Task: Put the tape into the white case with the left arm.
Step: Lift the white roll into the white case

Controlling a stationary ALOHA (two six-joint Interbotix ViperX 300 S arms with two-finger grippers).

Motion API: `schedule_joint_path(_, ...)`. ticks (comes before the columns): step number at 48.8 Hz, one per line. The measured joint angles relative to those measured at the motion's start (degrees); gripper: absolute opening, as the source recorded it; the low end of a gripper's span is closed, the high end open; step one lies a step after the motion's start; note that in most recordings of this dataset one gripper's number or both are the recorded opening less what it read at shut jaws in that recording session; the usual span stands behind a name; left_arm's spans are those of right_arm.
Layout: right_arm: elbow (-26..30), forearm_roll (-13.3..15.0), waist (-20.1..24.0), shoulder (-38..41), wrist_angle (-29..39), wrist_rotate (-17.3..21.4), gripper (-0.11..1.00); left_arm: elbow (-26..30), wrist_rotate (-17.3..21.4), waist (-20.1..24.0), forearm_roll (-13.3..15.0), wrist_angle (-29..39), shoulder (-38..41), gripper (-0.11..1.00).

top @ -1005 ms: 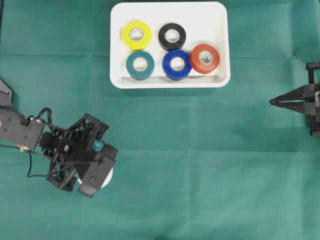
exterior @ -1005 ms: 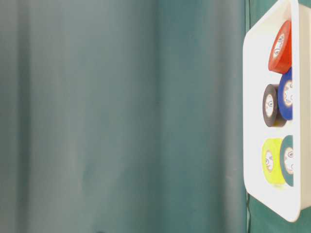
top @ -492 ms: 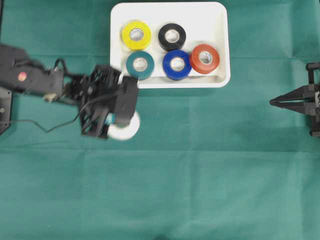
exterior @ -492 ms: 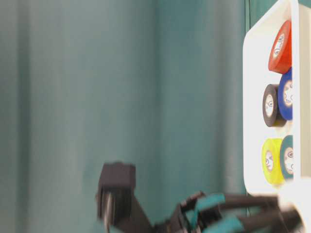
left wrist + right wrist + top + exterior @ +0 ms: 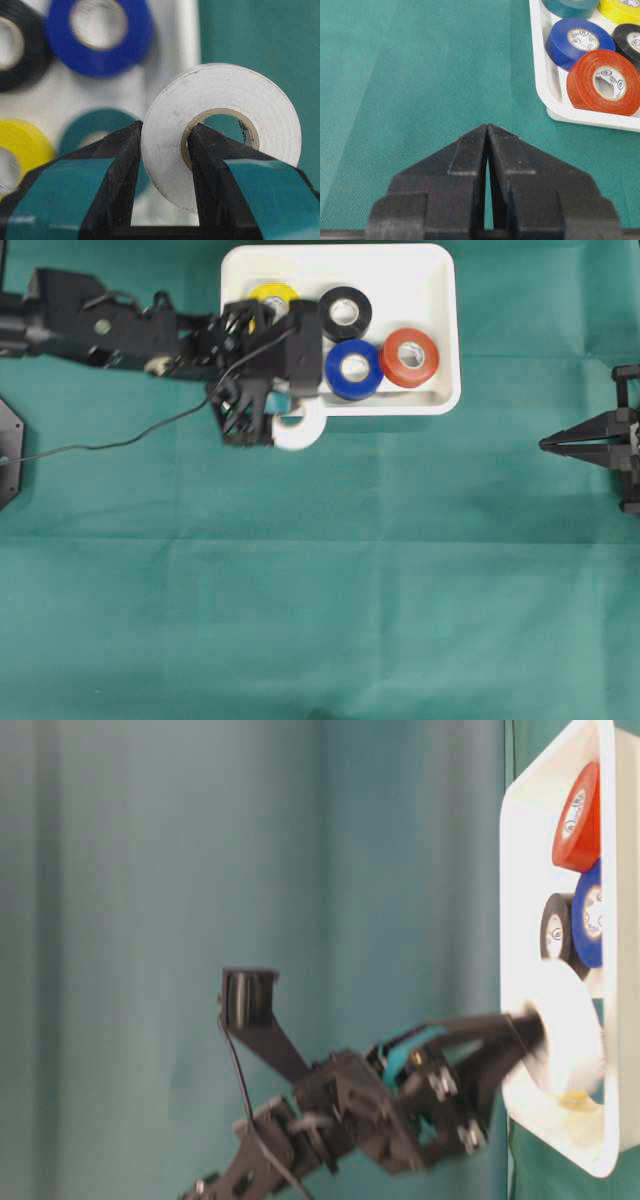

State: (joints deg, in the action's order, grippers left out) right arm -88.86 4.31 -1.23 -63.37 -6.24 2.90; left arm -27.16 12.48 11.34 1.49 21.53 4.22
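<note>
Jaws of the left gripper (image 5: 162, 175) are pinched on the wall of a white tape (image 5: 220, 130), one teal-banded finger (image 5: 95, 185) outside the roll and the other through its cardboard core. From overhead, the left gripper (image 5: 283, 412) holds the white tape (image 5: 298, 427) over the front left edge of the case (image 5: 440, 335), half above the rim and half above the green cloth (image 5: 350, 590) that covers the worktop. The table-level view shows the left gripper (image 5: 520, 1035) with the white tape (image 5: 565, 1030) raised clear of the case (image 5: 520, 850). Five rolls lie flat in the case: yellow tape (image 5: 270, 292) at the back left, partly hidden by the left arm (image 5: 110, 328), black tape (image 5: 344, 312) beside it, blue tape (image 5: 351, 368) and red tape (image 5: 408, 357) touching each other along the front, and teal tape (image 5: 95, 132), seen from both wrists, in front of the yellow one. The red core (image 5: 609, 82) carries small dark print and a round logo, too small to read; the blue core shows the same sort of print, also unreadable. Jaws of the right gripper (image 5: 487, 131) are closed, tips together, with nothing between them; the right gripper (image 5: 548, 444) sits at the right edge of the cloth, well apart from the case.
</note>
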Motion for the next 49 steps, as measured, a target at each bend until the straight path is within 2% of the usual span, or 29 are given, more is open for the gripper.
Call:
schedule_joint_path(21, 0.00, -0.09, 0.00, 0.00, 0.00, 0.00, -0.09, 10.28, 0.18, 6.59, -0.09, 0.00, 7.47, 0.26)
schedule_joint_path(37, 0.00, 0.00, 0.00, 0.00, 0.00, 0.00, -0.09, 16.00, 0.26, 9.14, -0.09, -0.09, 11.51, 0.26)
schedule_joint_path(49, 0.00, 0.09, 0.00, 0.00, 0.00, 0.00, -0.09, 20.30, 0.26, 9.40, -0.18, 1.85, 14.59, 0.26)
